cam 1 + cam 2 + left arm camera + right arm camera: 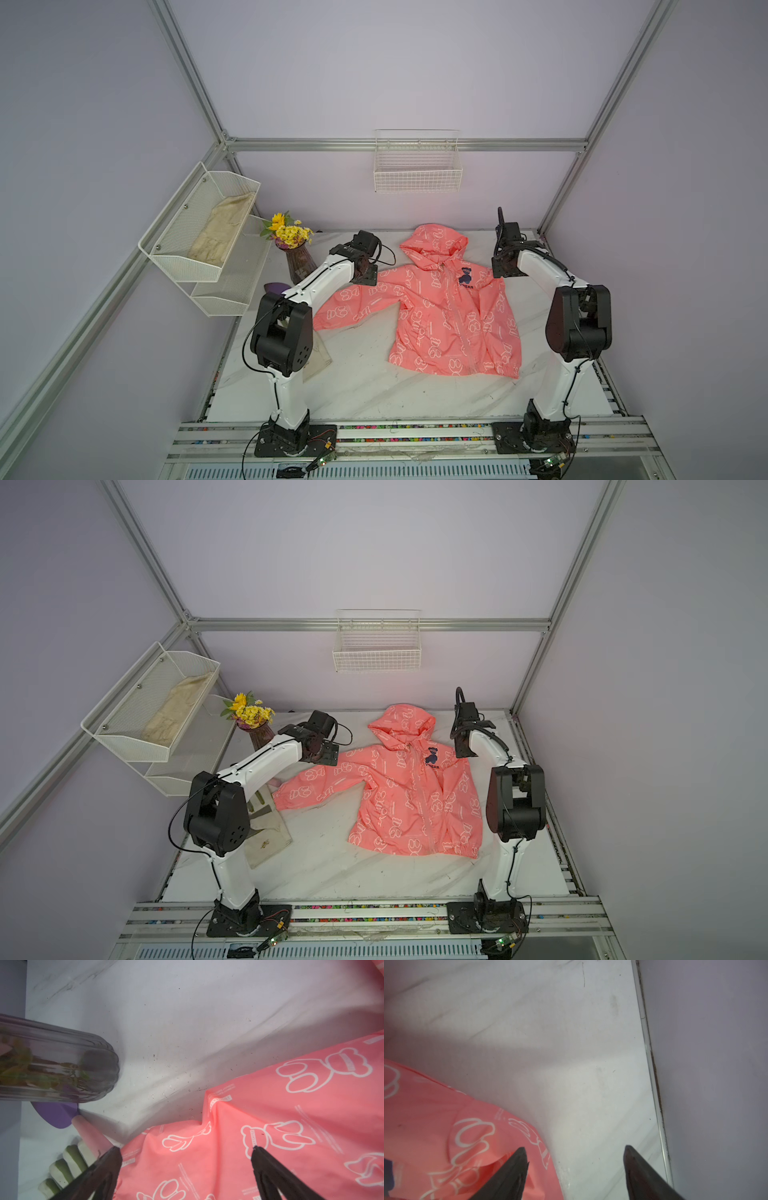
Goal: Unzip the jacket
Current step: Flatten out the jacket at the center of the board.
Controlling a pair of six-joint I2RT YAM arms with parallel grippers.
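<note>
The coral-pink hooded jacket (449, 307) (415, 787) lies flat on the white table, hood toward the back wall, one sleeve stretched out to the left. Its front zipper (457, 316) runs down the middle and looks closed. My left gripper (368, 276) (185, 1147) hangs open over the upper part of that sleeve (270, 1115), with fabric lying under the gap but not pinched. My right gripper (500, 268) (574, 1147) is open at the jacket's other shoulder edge (425, 1126), one finger above fabric, the other above bare table.
A glass vase of yellow flowers (299, 262) (58, 1072) stands just left of the left gripper, with a purple piece (56, 1113) at its foot. A mesh shelf with a beige cloth (222, 235) hangs on the left wall. A wire basket (417, 166) hangs on the back wall.
</note>
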